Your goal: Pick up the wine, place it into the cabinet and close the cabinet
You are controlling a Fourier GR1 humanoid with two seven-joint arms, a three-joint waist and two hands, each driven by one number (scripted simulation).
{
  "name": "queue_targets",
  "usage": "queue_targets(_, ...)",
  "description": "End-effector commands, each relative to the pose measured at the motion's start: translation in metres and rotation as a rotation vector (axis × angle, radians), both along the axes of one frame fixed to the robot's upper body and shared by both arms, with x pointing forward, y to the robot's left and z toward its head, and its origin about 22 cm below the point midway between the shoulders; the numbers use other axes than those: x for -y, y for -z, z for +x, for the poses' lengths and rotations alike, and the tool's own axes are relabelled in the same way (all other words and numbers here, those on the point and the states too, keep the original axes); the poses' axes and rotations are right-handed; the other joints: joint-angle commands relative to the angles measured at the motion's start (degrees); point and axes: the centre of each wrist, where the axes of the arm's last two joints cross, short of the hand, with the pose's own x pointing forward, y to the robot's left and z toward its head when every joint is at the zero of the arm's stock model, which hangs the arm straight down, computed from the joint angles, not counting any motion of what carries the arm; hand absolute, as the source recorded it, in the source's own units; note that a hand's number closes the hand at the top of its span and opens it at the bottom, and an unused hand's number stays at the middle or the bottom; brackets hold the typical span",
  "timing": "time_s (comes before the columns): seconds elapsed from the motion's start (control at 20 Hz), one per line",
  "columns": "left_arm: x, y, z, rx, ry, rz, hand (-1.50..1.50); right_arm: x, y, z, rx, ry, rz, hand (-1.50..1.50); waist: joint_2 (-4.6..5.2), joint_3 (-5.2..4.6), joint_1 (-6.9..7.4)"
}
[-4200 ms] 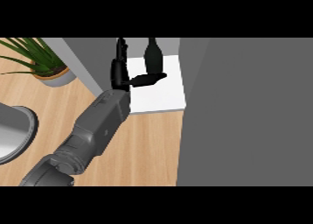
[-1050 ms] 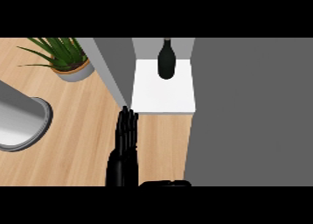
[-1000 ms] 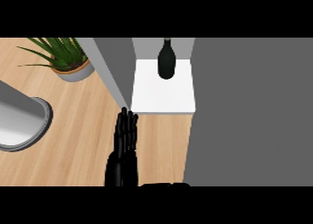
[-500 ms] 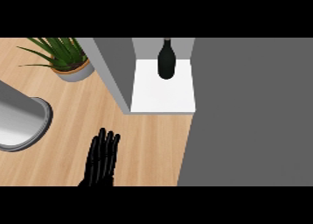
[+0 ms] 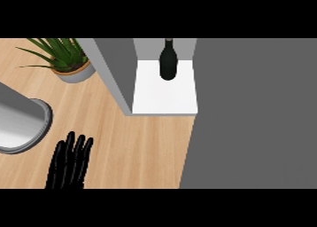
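The wooden bench (image 5: 135, 142) carried a grey cabinet (image 5: 115, 71) standing open, a large grey cylinder (image 5: 14, 122) at the left edge and a potted plant (image 5: 66, 60) at the back. The wine (image 5: 168, 62) stood upright on the cabinet's white shelf, deep inside. One black hand (image 5: 68, 164) lay flat at the lower left, fingers straight and pointing away, holding nothing, well apart from the bottle

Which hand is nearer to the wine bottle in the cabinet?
Left, by default. The left hand lies open over the counter at the lower left, well short of the wine bottle standing on the cabinet shelf. The right hand is not in view.
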Motion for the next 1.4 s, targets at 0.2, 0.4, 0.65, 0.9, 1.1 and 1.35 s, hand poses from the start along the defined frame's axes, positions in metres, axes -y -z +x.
queue_targets(0.2, -0.044, -0.013, -0.009, 0.024, -0.045, -0.004, -1.50, -0.013, -0.007, -0.043, -0.095, -0.160, 0.144, 1.50, -0.19, -0.03, 0.08)
queue_targets(0.4, -0.063, -0.022, -0.018, 0.029, -0.064, -0.015, -1.50, -0.028, -0.006, -0.042, -0.056, -0.303, 0.057, 1.50, -0.29, -0.03, 0.77)
queue_targets(0.65, -0.088, -0.022, -0.005, 0.027, -0.084, -0.028, -1.50, -0.046, -0.011, -0.057, -0.048, -0.385, 0.064, 1.50, -0.22, -0.05, 0.10)
queue_targets(0.9, -0.121, -0.029, 0.010, 0.016, -0.106, 0.013, -1.50, -0.073, -0.012, -0.062, -0.042, -0.403, 0.068, 1.50, -0.14, -0.08, -0.04)
queue_targets(1.1, -0.131, -0.035, 0.005, 0.001, -0.088, 0.014, -1.50, -0.091, -0.009, -0.068, -0.050, -0.395, 0.087, 1.50, -0.30, -0.13, 0.05)
queue_targets(1.35, -0.134, -0.037, 0.008, 0.016, -0.071, 0.031, -1.50, -0.097, -0.011, -0.068, -0.034, -0.388, 0.102, 1.50, -0.44, -0.22, 0.23)
